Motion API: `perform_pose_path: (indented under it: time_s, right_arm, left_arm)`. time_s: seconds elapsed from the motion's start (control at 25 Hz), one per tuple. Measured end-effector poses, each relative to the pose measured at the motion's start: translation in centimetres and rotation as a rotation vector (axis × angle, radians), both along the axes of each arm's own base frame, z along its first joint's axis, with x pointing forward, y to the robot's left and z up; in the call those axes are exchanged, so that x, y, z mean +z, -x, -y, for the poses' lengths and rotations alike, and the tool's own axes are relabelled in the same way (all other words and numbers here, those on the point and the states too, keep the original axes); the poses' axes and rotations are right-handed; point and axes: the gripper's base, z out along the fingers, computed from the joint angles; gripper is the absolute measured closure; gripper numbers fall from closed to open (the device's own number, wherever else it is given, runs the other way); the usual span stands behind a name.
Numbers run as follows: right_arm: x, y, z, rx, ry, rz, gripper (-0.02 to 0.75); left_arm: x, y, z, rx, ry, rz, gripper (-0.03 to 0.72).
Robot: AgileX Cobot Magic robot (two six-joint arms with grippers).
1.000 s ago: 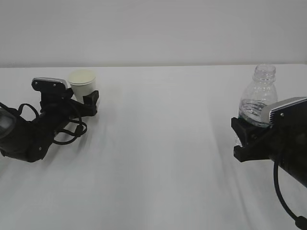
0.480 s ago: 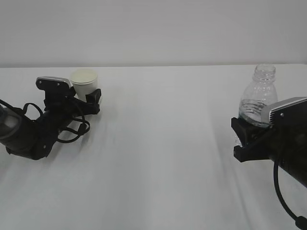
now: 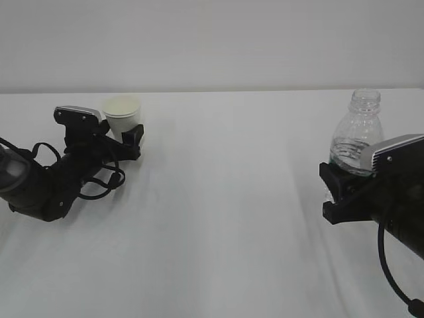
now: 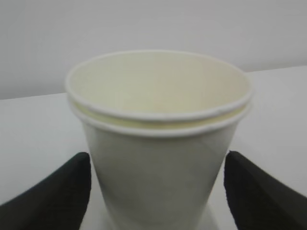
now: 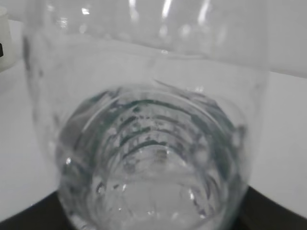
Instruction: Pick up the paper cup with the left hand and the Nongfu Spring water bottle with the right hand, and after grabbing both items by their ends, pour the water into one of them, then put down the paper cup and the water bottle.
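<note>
At your ten o'clock the paper cup [image 3: 123, 115] stands upright on the white table [image 3: 218, 218], between the spread fingers [image 4: 53, 191] of the left gripper [image 3: 126, 136] — a gap shows on both sides. At your three o'clock the right gripper [image 3: 341, 189] clamps the Nongfu Spring water bottle [image 3: 358, 139] low on its body — upright, uncapped, water [image 5: 153, 158] inside.

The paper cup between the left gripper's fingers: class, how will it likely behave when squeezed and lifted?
The paper cup looks thin-walled, so it probably dents under a firm squeeze. It appears empty, so it is likely very light and easily tipped. Its tapered sides might let it slip downward between the fingers.
</note>
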Motion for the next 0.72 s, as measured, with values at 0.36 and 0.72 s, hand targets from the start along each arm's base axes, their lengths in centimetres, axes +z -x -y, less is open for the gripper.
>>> perform_pose_path:
  time_s: [0.36,0.72]
  right_arm:
    - [0.0,0.0,-0.1,0.014,0.002,0.001,0.353]
    - [0.0,0.0,-0.1,0.016,0.003,0.001,0.353]
  left_arm:
    - [1.2,-1.4,0.2,0.006,0.012,0.052,0.065]
    - [0.9,-1.9,0.3,0.010,-0.007,-0.006,0.066]
